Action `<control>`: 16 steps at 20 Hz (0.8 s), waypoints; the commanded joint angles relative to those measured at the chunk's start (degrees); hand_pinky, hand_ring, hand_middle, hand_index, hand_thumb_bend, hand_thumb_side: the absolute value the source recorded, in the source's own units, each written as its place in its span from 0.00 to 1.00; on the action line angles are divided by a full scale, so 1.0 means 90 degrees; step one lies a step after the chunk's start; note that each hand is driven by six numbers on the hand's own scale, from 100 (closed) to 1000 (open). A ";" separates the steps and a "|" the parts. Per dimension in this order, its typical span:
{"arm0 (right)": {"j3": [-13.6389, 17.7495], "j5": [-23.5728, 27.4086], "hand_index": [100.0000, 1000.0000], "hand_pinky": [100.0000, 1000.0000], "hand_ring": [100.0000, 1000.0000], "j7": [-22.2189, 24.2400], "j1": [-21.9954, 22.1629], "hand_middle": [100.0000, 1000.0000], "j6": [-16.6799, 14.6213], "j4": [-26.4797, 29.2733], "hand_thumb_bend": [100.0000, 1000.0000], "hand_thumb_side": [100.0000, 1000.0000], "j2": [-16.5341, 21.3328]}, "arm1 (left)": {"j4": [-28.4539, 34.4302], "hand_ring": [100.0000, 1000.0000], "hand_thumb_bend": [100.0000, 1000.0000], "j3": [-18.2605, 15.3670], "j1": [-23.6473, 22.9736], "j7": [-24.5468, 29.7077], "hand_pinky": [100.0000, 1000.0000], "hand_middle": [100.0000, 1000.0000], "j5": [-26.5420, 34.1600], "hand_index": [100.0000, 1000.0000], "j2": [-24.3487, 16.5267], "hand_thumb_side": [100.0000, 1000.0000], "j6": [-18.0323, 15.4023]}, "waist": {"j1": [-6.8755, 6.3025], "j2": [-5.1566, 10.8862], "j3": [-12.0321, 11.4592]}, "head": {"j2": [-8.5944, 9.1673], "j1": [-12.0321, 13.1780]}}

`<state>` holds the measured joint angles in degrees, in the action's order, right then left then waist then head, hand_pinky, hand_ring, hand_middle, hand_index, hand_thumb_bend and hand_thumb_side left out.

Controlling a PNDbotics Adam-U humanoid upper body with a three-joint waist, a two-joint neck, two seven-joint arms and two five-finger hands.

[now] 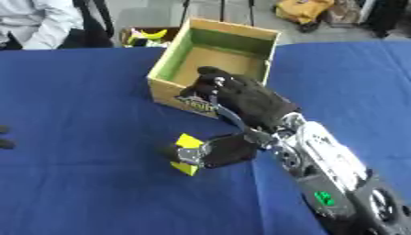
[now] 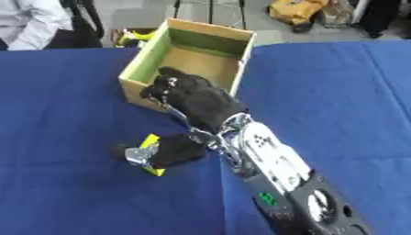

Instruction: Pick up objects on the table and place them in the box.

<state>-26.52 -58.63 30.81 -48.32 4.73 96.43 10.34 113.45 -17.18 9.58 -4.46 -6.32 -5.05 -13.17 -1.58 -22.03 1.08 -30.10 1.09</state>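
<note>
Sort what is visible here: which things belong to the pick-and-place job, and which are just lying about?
Job:
- yellow object on the table, thumb of the right hand above it
- cardboard box, open, interior looks empty
- blue table

Lying about:
- yellow bag on the floor behind
- small carton with yellow items behind the table
- dark shapes at the left edge, unclear

We see a blue-covered surface (image 1: 80, 193). On it, an open cardboard box (image 1: 233, 34) sits just beyond our right hand (image 1: 241, 98); a yellow object (image 1: 187, 156) lies below its thumb.
</note>
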 commanded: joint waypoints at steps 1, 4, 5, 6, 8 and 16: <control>0.0001 0.0268 0.86 0.83 1.00 0.0358 -0.0063 0.72 0.0229 -0.0019 0.57 0.82 -0.0002 | 0.0126 0.55 0.06 -0.0015 0.0034 0.0006 0.42 0.59 0.0020 0.91 -0.0133 0.96 0.0015 | 0.0011 0.0157 0.0002 | 0.0073 -0.0006; -0.0041 0.0452 0.87 0.84 1.00 0.0633 -0.0097 0.74 0.0387 -0.0120 0.59 0.79 0.0010 | 0.0126 0.55 0.06 -0.0013 0.0033 0.0008 0.42 0.59 0.0015 0.91 -0.0139 0.96 0.0023 | 0.0029 0.0163 -0.0002 | 0.0068 -0.0003; -0.0048 0.0484 0.87 0.84 1.00 0.0693 -0.0115 0.74 0.0424 -0.0148 0.59 0.78 0.0021 | 0.0126 0.55 0.06 -0.0012 0.0030 0.0009 0.42 0.59 0.0014 0.91 -0.0140 0.96 0.0026 | 0.0035 0.0163 -0.0008 | 0.0070 0.0002; -0.0052 0.0498 0.87 0.84 1.00 0.0736 -0.0129 0.74 0.0452 -0.0175 0.59 0.79 0.0028 | 0.0126 0.55 0.06 -0.0011 0.0027 0.0011 0.42 0.59 0.0011 0.91 -0.0139 0.96 0.0028 | 0.0040 0.0164 -0.0017 | 0.0072 0.0007; -0.0059 0.0485 0.87 0.84 1.00 0.0794 -0.0141 0.75 0.0493 -0.0245 0.59 0.78 0.0031 | 0.0126 0.55 0.06 -0.0008 0.0025 0.0013 0.42 0.59 0.0007 0.91 -0.0137 0.96 0.0030 | 0.0048 0.0162 -0.0033 | 0.0079 0.0009; -0.0042 0.0328 0.89 0.82 1.00 0.0738 -0.0103 0.76 0.0610 -0.0579 0.55 0.79 0.0006 | 0.0126 0.55 0.06 -0.0005 0.0035 0.0021 0.42 0.59 -0.0008 0.90 -0.0119 0.96 0.0033 | 0.0054 0.0123 -0.0046 | 0.0098 -0.0013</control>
<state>-27.22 -55.09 37.68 -48.40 9.95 91.13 10.35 113.45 -17.17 9.58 -4.35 -6.34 -5.06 -12.86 -0.97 -21.98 0.75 -30.08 1.08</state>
